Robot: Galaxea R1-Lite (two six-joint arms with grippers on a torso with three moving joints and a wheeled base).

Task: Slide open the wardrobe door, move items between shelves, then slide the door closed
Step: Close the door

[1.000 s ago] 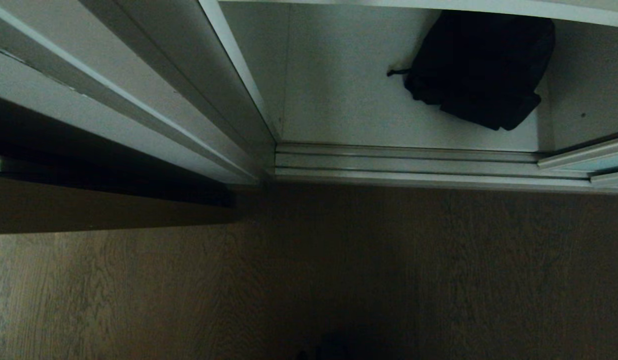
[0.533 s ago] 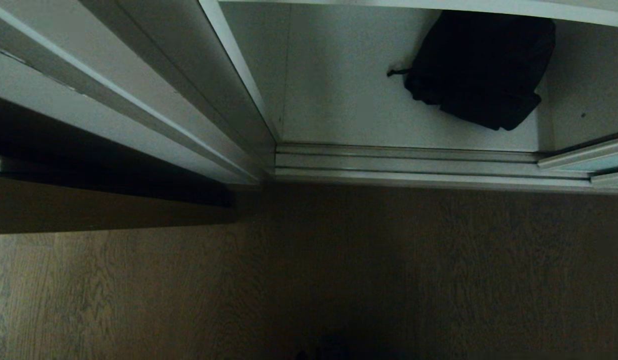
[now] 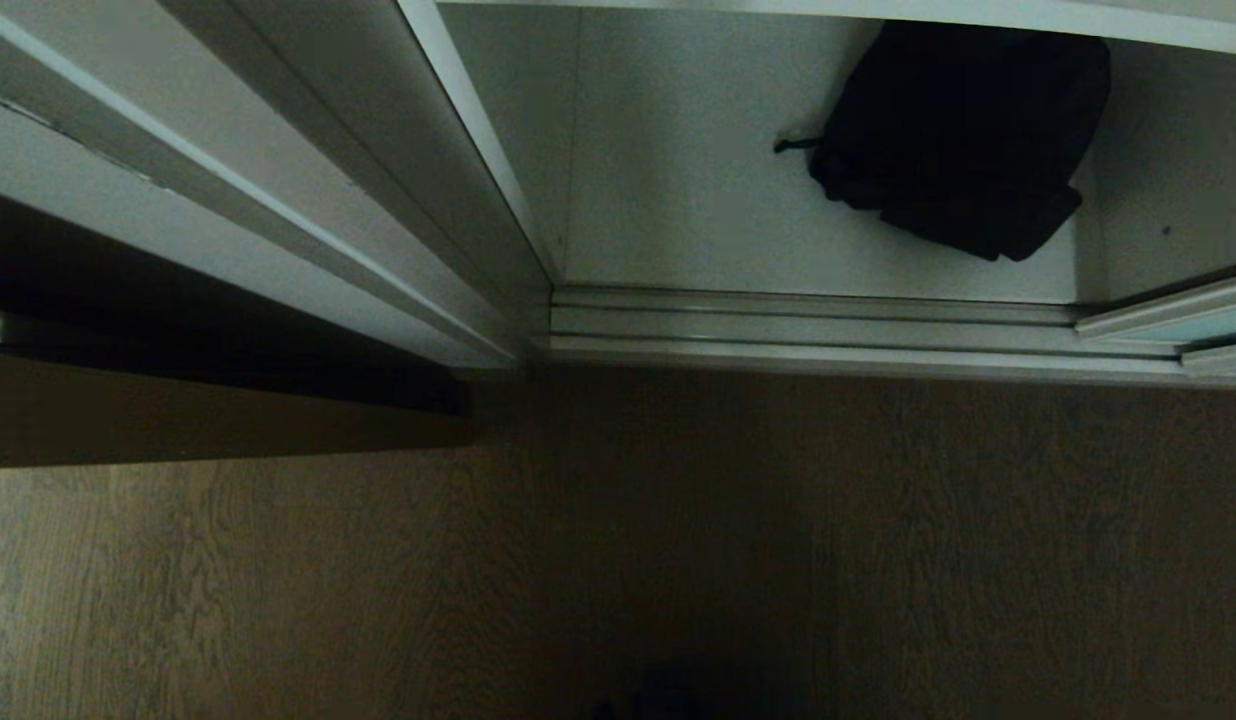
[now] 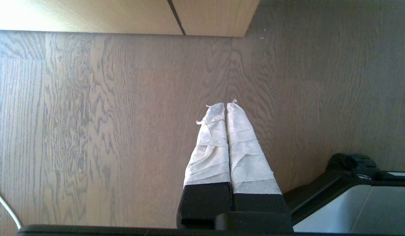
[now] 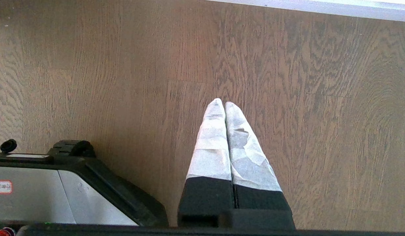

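The soft, lumpy black fabric bag (image 3: 963,140) is lying at the far right of the wide white-grey wardrobe shelf (image 3: 698,200). It is probably light and floppy; the bunched top or small strap (image 3: 793,145) is offering a hold. The left pincer (image 4: 226,105) and right pincer (image 5: 221,103) are hanging pressed together, empty, over the wood-grain floor (image 5: 91,65).

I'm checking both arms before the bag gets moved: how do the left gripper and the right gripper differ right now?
The left gripper has frayed, wrinkled wrapping at its tips; the right gripper has smoother wrapping. The left gripper has a tan wood-grain panel ahead of it; the right gripper has a white edge. Both are shut, hold nothing and hang over the wood floor.
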